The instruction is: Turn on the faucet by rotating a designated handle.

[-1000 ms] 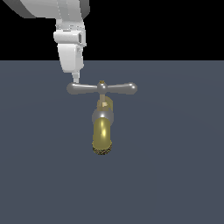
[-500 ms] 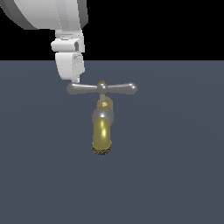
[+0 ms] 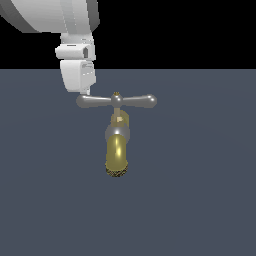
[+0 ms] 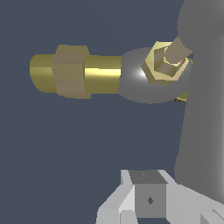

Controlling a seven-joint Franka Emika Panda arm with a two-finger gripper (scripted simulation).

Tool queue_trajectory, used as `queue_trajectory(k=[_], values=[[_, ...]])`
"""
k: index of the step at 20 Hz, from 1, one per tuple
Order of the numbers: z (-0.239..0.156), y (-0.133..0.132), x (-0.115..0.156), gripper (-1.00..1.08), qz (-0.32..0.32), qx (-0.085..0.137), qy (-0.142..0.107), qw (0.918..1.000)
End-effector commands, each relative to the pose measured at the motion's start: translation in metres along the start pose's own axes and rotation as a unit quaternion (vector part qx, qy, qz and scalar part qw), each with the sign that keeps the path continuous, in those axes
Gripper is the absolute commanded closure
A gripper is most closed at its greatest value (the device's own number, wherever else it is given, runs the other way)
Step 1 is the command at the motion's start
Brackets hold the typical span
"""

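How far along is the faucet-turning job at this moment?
Done: the gripper has reached the handle at its end on the exterior view's left. In hand: contact there, though touching cannot be confirmed. Left: the rotation; the crossbar lies level above the faucet.

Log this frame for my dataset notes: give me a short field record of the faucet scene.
scene: simulated dark grey floor
faucet: brass-gold spout with mesh tip, grey collar
handle: silver crossbar, level, two bulbous ends
end effector: at the crossbar end on the exterior view's left
contact: appears to touch; not certain
jaw state: cannot tell
water: none visible
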State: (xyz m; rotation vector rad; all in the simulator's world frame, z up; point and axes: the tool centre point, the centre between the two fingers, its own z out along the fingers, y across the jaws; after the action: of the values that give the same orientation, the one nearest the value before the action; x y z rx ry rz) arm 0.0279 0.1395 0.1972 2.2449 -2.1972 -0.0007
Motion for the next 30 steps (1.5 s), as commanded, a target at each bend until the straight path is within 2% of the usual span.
queue_trajectory(k=[1,24,26,30], values=[[0.000,0.007,-0.001,1.08,0.000,0.000,0.000,1.0000],[0.000,0.075,-0.007,1.08,0.000,0.000,0.000,1.0000],[0.000,0.069,-0.005,1.08,0.003,0.003,0.001,1.0000],[0.000,0.080,0.003,1.08,0.002,0.003,0.001,1.0000]])
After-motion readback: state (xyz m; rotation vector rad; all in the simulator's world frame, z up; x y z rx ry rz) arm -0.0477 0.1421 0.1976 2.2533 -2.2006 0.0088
